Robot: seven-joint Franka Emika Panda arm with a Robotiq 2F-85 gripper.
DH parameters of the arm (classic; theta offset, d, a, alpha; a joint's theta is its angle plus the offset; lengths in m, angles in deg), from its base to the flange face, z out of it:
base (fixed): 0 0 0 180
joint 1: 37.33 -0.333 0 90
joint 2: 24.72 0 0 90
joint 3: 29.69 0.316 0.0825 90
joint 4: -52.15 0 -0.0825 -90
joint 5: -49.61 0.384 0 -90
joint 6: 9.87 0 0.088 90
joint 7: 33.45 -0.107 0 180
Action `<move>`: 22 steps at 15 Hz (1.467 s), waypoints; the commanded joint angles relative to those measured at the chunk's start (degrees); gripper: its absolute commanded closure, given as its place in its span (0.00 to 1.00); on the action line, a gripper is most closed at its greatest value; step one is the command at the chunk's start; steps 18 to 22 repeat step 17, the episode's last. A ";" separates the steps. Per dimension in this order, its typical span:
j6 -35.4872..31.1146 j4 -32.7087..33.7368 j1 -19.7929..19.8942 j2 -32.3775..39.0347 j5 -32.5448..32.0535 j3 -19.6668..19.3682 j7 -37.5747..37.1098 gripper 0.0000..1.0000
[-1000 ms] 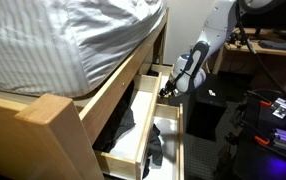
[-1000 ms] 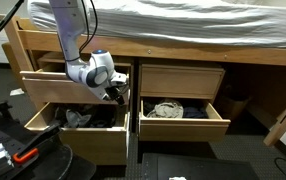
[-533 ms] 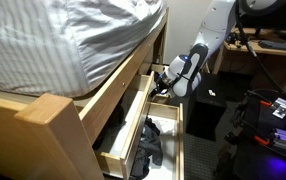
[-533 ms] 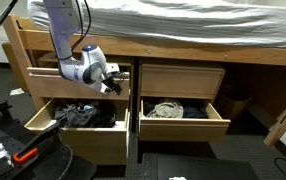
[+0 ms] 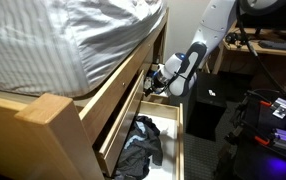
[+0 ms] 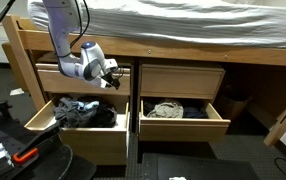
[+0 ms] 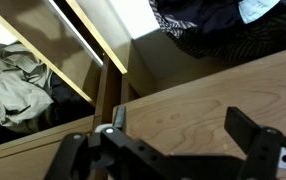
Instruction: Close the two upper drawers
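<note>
In an exterior view the two upper drawers sit under the bed rail. The left one (image 6: 73,79) has its pale wood front almost flush with the frame. The right one (image 6: 178,80) looks pushed in. My gripper (image 6: 114,79) is against the right end of the left drawer's front, and it also shows in the exterior view from the side (image 5: 155,80). In the wrist view the gripper (image 7: 183,135) is open and empty. Its two fingers are spread over the plain wood front (image 7: 183,95).
Both lower drawers stand open: the left one (image 6: 43,117) holds dark clothes (image 6: 83,112), the right one (image 6: 183,126) holds grey clothes (image 6: 165,109). A mattress with striped bedding (image 5: 63,40) lies above. Dark cases and cables (image 5: 273,115) lie on the floor beside the bed.
My gripper has moved toward the bed and pushed the upper left drawer in, from partly pulled out to almost flush. This uncovers the clothes in the lower drawer.
</note>
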 commanded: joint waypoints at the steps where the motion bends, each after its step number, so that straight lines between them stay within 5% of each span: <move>1: 0.16 1.76 0.92 1.55 0.16 1.12 0.77 0.00; 9: 3.28 14.67 -10.10 7.95 -1.26 -2.57 6.03 0.00; 22: 2.93 14.76 -10.47 7.74 -0.35 -1.85 5.32 0.00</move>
